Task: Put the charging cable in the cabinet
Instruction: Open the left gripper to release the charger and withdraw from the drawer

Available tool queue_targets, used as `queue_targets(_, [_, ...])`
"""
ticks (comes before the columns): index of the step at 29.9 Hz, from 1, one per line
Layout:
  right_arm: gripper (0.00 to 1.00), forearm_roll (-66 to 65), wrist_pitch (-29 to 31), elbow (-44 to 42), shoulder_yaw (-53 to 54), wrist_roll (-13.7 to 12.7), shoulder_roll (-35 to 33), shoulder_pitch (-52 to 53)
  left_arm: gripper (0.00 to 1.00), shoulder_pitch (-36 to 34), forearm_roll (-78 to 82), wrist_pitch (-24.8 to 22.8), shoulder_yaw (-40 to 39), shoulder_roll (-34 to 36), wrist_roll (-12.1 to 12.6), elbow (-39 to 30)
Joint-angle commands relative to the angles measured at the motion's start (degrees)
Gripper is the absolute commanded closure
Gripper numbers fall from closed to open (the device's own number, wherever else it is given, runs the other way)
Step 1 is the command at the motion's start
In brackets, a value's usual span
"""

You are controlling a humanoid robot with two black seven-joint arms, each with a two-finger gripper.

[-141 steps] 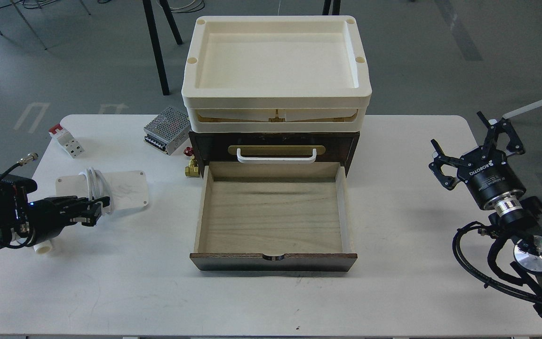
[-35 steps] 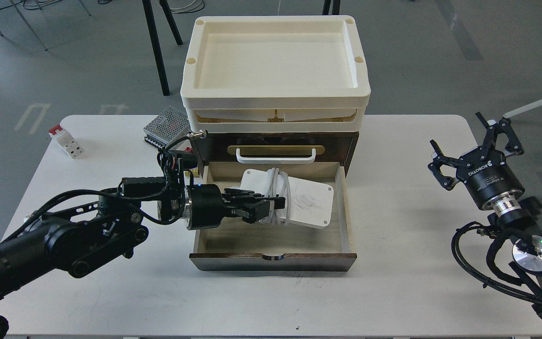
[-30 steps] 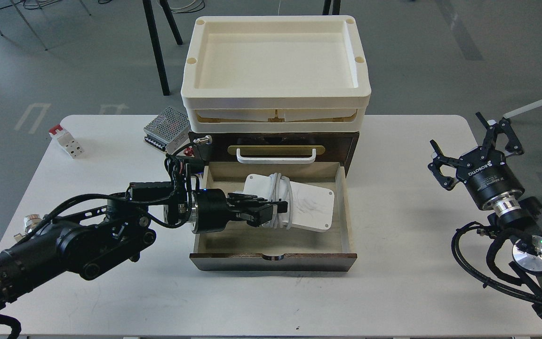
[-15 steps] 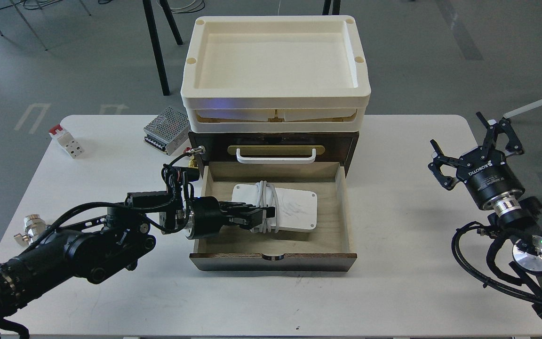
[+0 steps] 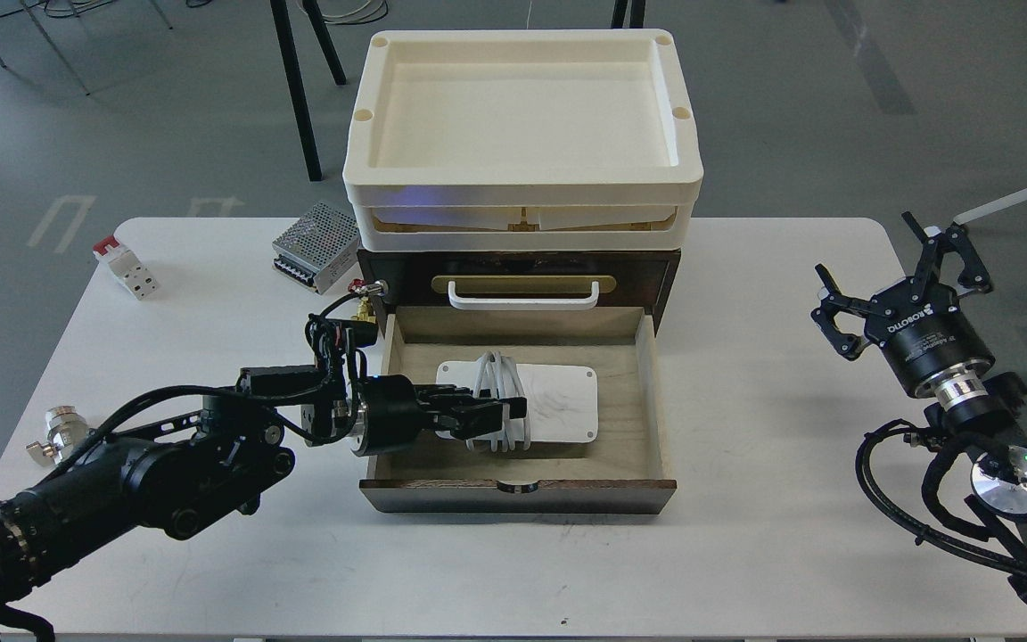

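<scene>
Charging cable [image 5: 513, 406] inside the open drawer of the cabinet [image 5: 519, 276], left gripper [image 5: 505, 415] jaws closed on its loops, grey power-supply box [image 5: 317, 246] left of cabinet, right gripper [image 5: 901, 272] jaws spread, empty, far right of cabinet above the counter [image 5: 745, 535].

The left gripper [image 5: 500, 417] reaches rightward at centre, fingers clamped. The right gripper [image 5: 901, 267] hangs far right, fingers spread.

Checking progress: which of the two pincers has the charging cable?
The left pincer, reaching into the cabinet's open drawer, grips the charging cable; the right pincer is open, off to the side.
</scene>
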Motion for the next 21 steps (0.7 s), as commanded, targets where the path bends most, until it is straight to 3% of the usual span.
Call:
queue_targets(1, [0.01,0.0,0.0,0.0,0.08,0.0,0.0,0.0,0.28,-0.38,0.13,0.0,0.88,0.24,0.02,-0.04])
queue_targets(6, [0.01,0.09,0.0,0.0,0.08,0.0,0.0,0.0,0.15,-0.99,0.13,-0.09,0.96,0.51,0.02,-0.04])
queue_targets(21, [0.01,0.09,0.0,0.0,0.08,0.0,0.0,0.0,0.14,-3.28,0.04,-0.17,0.79,4.81,0.02,-3.91])
